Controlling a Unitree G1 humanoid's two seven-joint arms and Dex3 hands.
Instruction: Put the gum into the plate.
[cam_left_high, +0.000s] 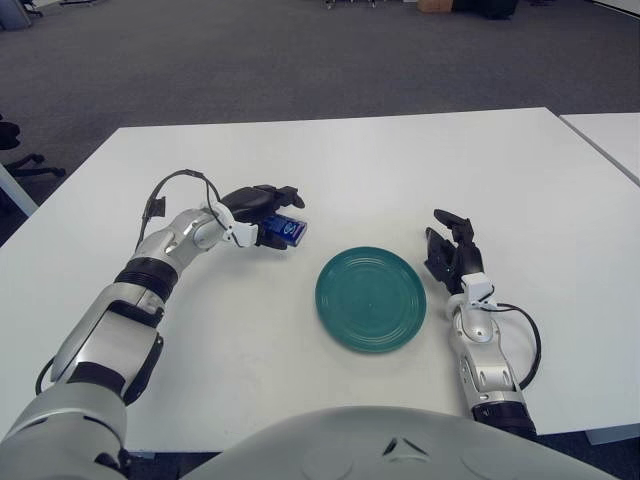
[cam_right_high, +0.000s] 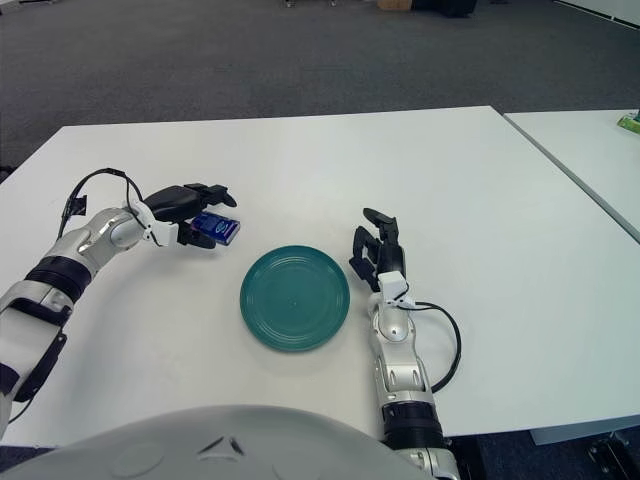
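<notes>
- We see the gum (cam_left_high: 284, 231), a small blue pack, between the left hand's open fingers, up and to the left of the plate (cam_left_high: 371, 298) and clear of its rim.
- The left hand's dark fingers (cam_left_high: 270, 193) are spread open around the pack, some on its far side and one on its near side, so that only its blue end pokes out toward the plate.
- We cannot quite tell whether the pack is lifted off the counter (cam_left_high: 350, 170) or touching it.
- The plate is a round teal dish with ringed grooves, lying flat on the white counter near the front edge, between our two hands, with nothing in it.
- The left forearm (cam_left_high: 170, 245) stretches in from the lower left, a black cable looping above the wrist.
- The right hand (cam_left_high: 450, 248) shows just to the right of the plate, its fingers loosely spread and pointing away from us, gripping nothing.
- A black cable (cam_left_high: 525, 335) loops out beside the right forearm, on its outer side.
- Beyond the counter lies grey carpeted floor (cam_left_high: 300, 60), and a second white counter (cam_left_high: 610, 135) sits at the far right.
</notes>
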